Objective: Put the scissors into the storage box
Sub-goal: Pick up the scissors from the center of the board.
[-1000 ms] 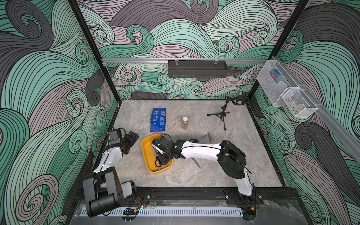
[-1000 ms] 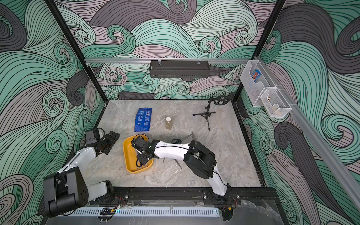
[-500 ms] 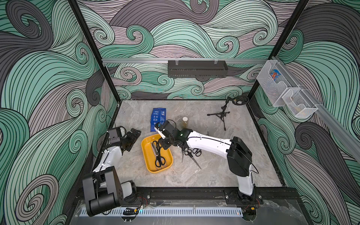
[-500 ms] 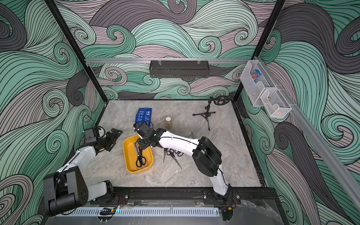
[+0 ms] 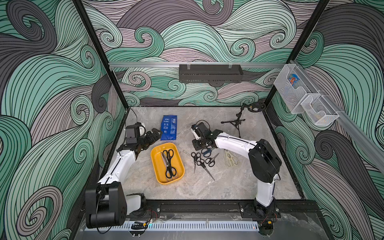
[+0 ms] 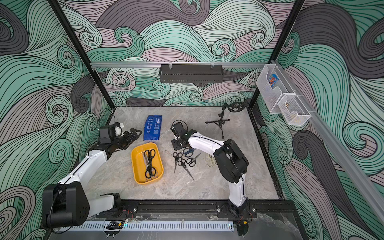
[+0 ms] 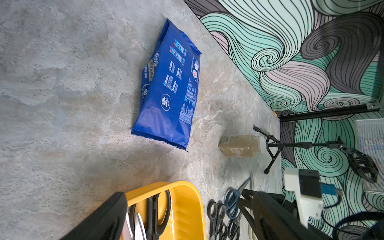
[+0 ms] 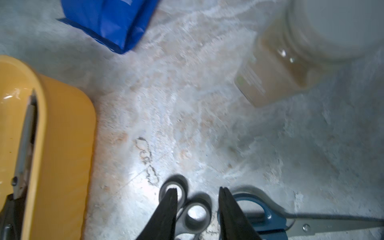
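Marble tabletop is carrying everything. Toward its near edge, left of centre, the storage box (image 5: 156, 166) is now holding black-handled scissors (image 5: 169, 164), freshly released. Having pulled out of the box within the last second, the right gripper (image 8: 197, 189) is hovering, jaws parted and empty, over the loose scissors (image 5: 202, 162) at mid-table, so another pick is probably coming. Farther left, the left gripper (image 5: 154, 135) is moving, spread open, toward a blue pack (image 5: 169, 129).
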`<act>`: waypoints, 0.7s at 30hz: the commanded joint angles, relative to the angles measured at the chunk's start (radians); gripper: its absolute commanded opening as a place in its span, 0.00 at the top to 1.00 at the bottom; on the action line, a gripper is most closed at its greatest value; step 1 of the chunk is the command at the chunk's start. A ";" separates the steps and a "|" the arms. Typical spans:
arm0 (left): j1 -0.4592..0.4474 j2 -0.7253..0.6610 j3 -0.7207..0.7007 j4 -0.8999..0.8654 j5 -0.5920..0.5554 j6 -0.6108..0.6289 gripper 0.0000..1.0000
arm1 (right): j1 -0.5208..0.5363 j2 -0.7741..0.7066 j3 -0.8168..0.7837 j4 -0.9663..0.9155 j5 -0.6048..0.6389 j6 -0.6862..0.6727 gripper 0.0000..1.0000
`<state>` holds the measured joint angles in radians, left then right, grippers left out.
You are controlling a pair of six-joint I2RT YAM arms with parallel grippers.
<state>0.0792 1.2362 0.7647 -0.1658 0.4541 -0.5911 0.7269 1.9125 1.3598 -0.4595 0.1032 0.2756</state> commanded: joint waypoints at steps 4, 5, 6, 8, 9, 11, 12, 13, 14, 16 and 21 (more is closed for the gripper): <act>-0.045 0.038 0.044 -0.075 -0.018 0.086 0.02 | -0.017 -0.041 -0.070 -0.026 -0.047 0.005 0.69; -0.052 0.042 0.046 -0.087 -0.020 0.098 0.02 | -0.018 -0.040 -0.076 -0.033 -0.058 0.006 0.70; -0.060 0.049 0.051 -0.100 -0.023 0.108 0.02 | -0.018 -0.038 -0.085 -0.036 -0.073 0.009 0.70; -0.068 0.054 0.051 -0.117 -0.037 0.117 0.02 | -0.017 -0.038 -0.100 -0.034 -0.085 0.021 0.70; -0.073 0.052 0.050 -0.121 -0.046 0.120 0.02 | -0.016 -0.036 -0.104 -0.034 -0.087 0.023 0.70; -0.077 0.047 0.045 -0.122 -0.055 0.120 0.02 | -0.017 -0.033 -0.109 -0.033 -0.085 0.029 0.73; -0.079 0.042 0.042 -0.123 -0.057 0.120 0.02 | -0.016 -0.033 -0.108 -0.034 -0.087 0.031 0.74; -0.080 0.041 0.042 -0.122 -0.057 0.119 0.02 | -0.016 -0.032 -0.109 -0.033 -0.088 0.032 0.75; -0.079 0.040 0.041 -0.124 -0.057 0.120 0.02 | -0.016 -0.032 -0.108 -0.034 -0.089 0.033 0.75; -0.081 0.038 0.042 -0.126 -0.059 0.122 0.02 | -0.016 -0.030 -0.110 -0.034 -0.084 0.034 0.75; -0.081 0.034 0.038 -0.130 -0.067 0.125 0.02 | -0.017 -0.014 -0.115 -0.033 -0.086 0.033 0.75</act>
<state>0.0032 1.2835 0.7723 -0.2737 0.4034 -0.4892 0.7128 1.8996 1.2499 -0.4831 0.0315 0.2989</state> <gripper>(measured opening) 0.977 0.252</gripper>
